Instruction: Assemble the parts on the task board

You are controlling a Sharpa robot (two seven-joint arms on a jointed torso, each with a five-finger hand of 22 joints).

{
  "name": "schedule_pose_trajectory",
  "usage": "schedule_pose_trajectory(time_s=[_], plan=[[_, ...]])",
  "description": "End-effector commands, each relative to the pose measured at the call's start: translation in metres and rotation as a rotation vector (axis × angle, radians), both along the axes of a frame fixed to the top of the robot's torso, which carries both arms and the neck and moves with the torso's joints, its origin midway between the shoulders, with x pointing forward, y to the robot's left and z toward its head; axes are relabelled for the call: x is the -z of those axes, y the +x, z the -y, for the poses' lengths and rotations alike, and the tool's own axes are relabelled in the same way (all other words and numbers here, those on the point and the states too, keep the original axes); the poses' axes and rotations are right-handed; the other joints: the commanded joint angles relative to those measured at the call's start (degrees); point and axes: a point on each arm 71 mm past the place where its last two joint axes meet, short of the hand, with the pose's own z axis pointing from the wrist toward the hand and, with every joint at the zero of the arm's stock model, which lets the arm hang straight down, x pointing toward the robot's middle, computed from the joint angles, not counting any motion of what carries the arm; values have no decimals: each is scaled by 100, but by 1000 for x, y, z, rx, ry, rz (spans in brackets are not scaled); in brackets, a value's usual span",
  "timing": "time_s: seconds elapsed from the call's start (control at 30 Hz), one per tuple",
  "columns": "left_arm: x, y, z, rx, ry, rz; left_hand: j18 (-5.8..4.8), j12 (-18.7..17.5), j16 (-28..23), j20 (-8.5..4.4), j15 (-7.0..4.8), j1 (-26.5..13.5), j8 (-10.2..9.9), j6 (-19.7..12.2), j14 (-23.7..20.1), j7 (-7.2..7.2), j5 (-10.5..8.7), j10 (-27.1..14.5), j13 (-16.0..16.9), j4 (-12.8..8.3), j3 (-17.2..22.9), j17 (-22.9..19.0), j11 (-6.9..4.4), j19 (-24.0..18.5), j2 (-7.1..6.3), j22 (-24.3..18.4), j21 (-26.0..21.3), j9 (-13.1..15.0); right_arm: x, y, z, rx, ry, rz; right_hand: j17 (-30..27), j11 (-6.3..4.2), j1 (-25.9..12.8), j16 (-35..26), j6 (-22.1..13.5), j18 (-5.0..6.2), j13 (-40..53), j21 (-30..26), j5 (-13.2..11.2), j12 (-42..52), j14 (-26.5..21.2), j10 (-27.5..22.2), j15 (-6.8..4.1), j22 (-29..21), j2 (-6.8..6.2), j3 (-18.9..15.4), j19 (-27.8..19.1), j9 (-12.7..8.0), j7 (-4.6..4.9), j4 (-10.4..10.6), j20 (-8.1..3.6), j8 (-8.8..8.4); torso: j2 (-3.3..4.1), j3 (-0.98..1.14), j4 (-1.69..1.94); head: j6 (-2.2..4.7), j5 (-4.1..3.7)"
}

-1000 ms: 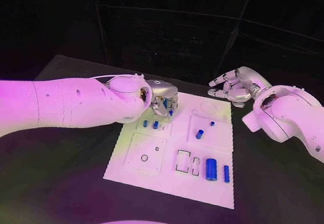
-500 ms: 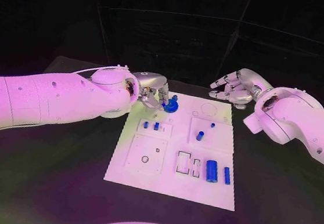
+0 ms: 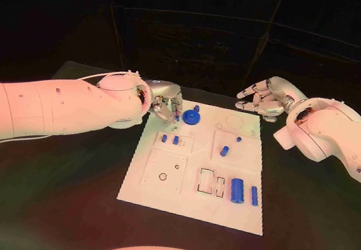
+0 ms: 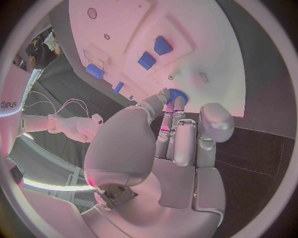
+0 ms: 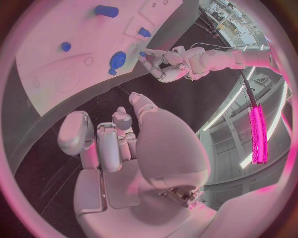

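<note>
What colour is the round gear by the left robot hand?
Blue; the gear shows best in the head view.

left hand (image 3: pixel 167 101) beside blue gear (image 3: pixel 190 117), crowding it

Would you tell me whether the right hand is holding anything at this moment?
No, it is empty: the right hand hovers beyond the task board's far edge, fingers loosely curled around nothing.

On the table there is one white task board (image 3: pixel 188 200). On it I count eight blue parts: one round disc (image 3: pixel 190 117) with one small peg (image 3: pixel 196 108) just above it, two short pieces (image 3: pixel 169 139), one peg (image 3: pixel 224 151), one tiny stud (image 3: pixel 238 138), and two long cylinders (image 3: pixel 243 191) at lower right. Two silver hands: left hand (image 3: pixel 165 99), right hand (image 3: pixel 266 99).
</note>
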Motion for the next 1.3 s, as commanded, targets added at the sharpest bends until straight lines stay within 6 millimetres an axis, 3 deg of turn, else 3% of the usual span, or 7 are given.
schedule_pose_trajectory(time_s=[0.03, 1.3], plan=[[3, 1, -1, 0, 14, -33, -94, -20, 23, 37, 38, -55, -26, 48, 181, -2, 8, 54, -8, 26, -10, -14, 0, -4, -6, 4, 22, -10, -1, 0, -1, -9, -1, 3, 171, -13, -25, -12, -16, 61, -3, -18, 24, 24, 280, -12, -15, 0, 17, 5, -37, 1, -8, 24, 3, 28, -2, 1, -2, -1, -6], [18, -1, 4, 17, 46, -92, -96, -27, 13, 38, 38, -59, -30, 50, 176, -4, 8, 59, -10, 26, -12, -32, -2, -2, -8, 17, 34, -12, -1, 0, -1, -10, -1, 2, 167, -14, -17, -15, -13, 62, -5, -21, 25, 25, 280, -15, -15, -2, 19, 9, -37, 2, -9, 21, 3, 32, 1, 3, -3, -41, 10]])
